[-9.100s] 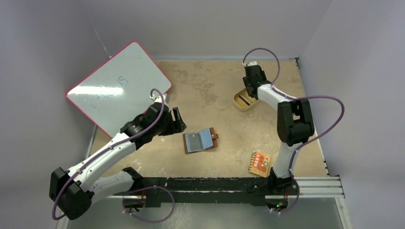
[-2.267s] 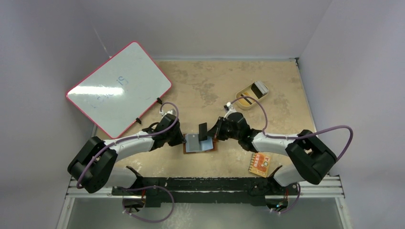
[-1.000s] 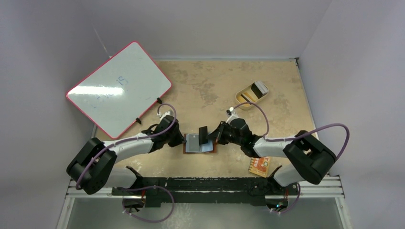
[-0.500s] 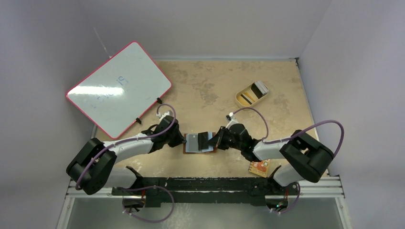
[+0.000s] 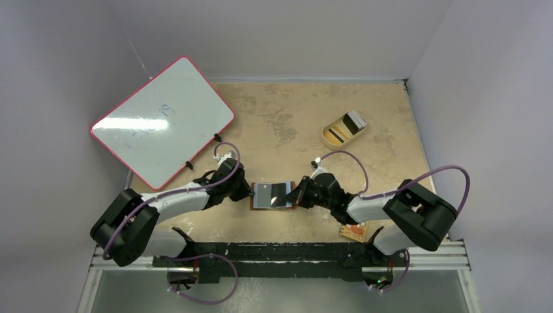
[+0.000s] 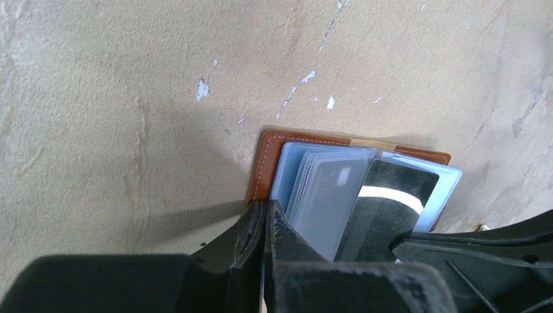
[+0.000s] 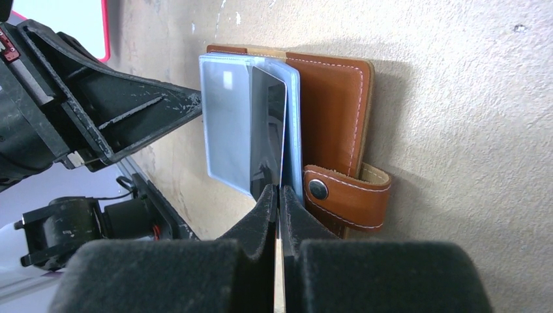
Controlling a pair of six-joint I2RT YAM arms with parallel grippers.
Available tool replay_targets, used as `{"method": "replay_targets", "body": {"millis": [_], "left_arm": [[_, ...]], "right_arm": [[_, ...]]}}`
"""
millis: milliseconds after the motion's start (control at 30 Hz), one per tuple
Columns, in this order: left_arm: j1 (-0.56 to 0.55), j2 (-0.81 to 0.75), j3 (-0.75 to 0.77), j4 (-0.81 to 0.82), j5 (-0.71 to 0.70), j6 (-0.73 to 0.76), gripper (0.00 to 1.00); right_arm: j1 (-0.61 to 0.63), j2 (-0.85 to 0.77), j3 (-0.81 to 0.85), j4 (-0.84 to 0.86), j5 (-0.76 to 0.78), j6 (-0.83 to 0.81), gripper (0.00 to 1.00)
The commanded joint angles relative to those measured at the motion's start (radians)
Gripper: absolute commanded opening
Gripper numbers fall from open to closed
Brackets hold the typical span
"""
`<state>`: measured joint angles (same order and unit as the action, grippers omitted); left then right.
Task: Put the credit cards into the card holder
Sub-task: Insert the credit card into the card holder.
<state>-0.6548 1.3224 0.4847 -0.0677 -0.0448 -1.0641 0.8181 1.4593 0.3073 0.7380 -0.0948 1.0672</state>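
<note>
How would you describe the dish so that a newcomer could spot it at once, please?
Find the whiteboard at the table's far left, then look across to the far right. The dish lies there alone. It is the only tan oval, holding dark cards.

Credit card (image 5: 279, 191) lies on card holder (image 5: 259, 197), between left gripper (image 5: 248, 192) and right gripper (image 5: 295, 196).

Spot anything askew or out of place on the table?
The whiteboard sits skewed, reaching past the left edge of the tabletop. In the tan dish, one black card leans out over the far rim. The tabletop's coating is chipped beside the brown wallet.
</note>
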Motion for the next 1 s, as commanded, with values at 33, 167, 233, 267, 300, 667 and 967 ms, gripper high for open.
{"method": "replay_targets", "body": {"millis": [33,167,233,267,300,667,967], "left_arm": [[-0.009,0.017,-0.034,-0.119,-0.037,0.009,0.0],[-0.008,0.011,-0.036,-0.121,-0.041,0.009,0.0],[-0.008,0.009,-0.035,-0.121,-0.042,0.011,0.0],[-0.009,0.009,-0.034,-0.122,-0.041,0.011,0.0],[-0.009,0.009,-0.033,-0.124,-0.041,0.014,0.0],[-0.01,-0.005,-0.028,-0.14,-0.038,0.01,0.0],[-0.016,-0.037,-0.032,-0.162,-0.041,-0.014,0.0]], "right_arm": [[0.012,-0.006,-0.011,-0.027,0.038,0.009,0.0],[0.023,-0.005,-0.009,-0.029,0.041,0.009,0.0],[0.025,0.007,-0.005,-0.022,0.035,0.004,0.0],[0.026,0.022,-0.002,-0.022,0.03,0.004,0.0],[0.027,0.033,0.004,-0.018,0.021,0.004,0.0],[0.038,0.095,0.052,0.002,-0.007,-0.012,0.0],[0.039,0.192,0.162,-0.017,-0.038,-0.051,0.11]]}}
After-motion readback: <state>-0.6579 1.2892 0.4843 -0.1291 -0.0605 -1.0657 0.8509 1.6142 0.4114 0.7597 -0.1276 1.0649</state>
